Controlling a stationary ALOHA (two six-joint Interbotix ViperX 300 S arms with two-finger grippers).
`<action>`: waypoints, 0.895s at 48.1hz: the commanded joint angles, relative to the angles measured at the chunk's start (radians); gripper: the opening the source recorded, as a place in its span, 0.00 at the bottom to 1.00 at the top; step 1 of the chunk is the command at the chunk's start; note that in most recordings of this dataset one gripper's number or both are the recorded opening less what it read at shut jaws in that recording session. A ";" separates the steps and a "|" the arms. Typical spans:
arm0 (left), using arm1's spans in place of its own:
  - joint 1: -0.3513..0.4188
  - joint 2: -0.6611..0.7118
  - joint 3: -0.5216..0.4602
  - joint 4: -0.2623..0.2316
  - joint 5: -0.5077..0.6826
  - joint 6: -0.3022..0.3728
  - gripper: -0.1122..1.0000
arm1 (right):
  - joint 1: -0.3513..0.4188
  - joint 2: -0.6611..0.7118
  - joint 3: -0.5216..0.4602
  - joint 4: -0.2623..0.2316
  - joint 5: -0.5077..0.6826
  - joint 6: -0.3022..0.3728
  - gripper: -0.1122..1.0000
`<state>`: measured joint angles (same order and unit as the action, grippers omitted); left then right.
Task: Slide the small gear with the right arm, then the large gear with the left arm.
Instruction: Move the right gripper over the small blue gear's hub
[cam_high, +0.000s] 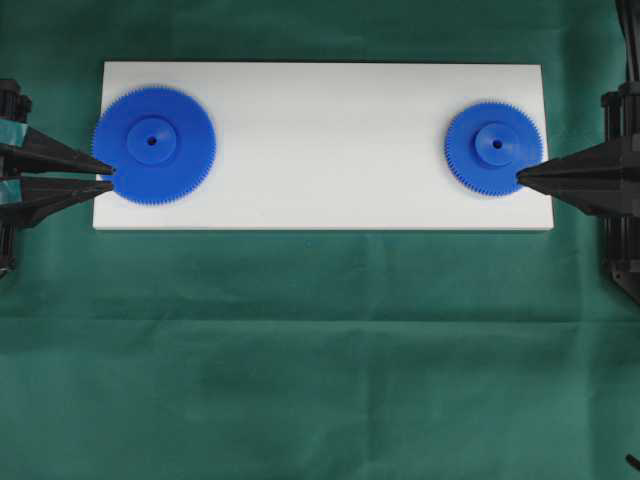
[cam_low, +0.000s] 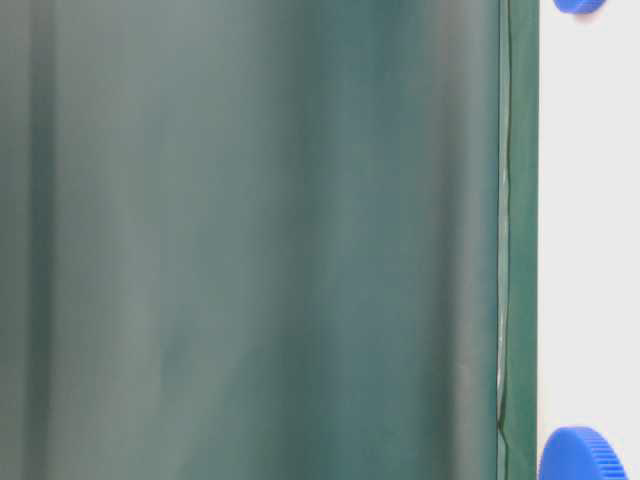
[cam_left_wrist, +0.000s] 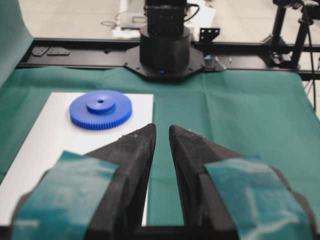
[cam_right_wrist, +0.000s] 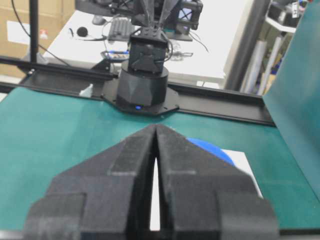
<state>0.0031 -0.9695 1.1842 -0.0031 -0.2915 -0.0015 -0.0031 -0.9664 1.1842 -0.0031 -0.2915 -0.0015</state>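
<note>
Where the white board (cam_high: 320, 145) lies on the green cloth (cam_high: 320, 350), two blue gears rest flat on it, one near each end, well apart. At the left end sits the large gear (cam_high: 154, 145), its rim reaching the board's left edge; at the right end sits the small gear (cam_high: 494, 148), close to the right edge. Two black arms come in, one from each side. Overhead, the left gripper (cam_high: 107, 172) stands slightly open, a narrow gap between its two pointed fingers, and the tips hover high above the large gear's lower-left rim; it clamps nothing. Its wrist view shows the same small gap, teal tape on both fingers, and the small gear (cam_left_wrist: 101, 109) far off on the board. The right gripper (cam_high: 519, 177) has its fingers pressed together into a single point, holding nothing, and that point hovers high above the small gear's lower-right teeth. From the right wrist, a sliver of blue gear (cam_right_wrist: 212, 149) shows just behind the closed fingertips (cam_right_wrist: 150, 131).
</note>
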 joint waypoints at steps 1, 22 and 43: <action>-0.006 -0.003 -0.011 -0.014 -0.006 0.003 0.32 | 0.009 0.009 -0.015 0.005 -0.008 0.014 0.55; 0.038 -0.052 0.006 -0.014 0.000 0.002 0.10 | -0.064 0.002 0.003 0.006 -0.006 0.015 0.55; 0.299 -0.170 0.021 -0.015 0.169 0.000 0.10 | -0.350 -0.071 -0.003 0.008 0.087 0.029 0.55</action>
<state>0.2777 -1.1413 1.2164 -0.0153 -0.1427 -0.0015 -0.3421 -1.0370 1.1996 0.0015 -0.2178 0.0230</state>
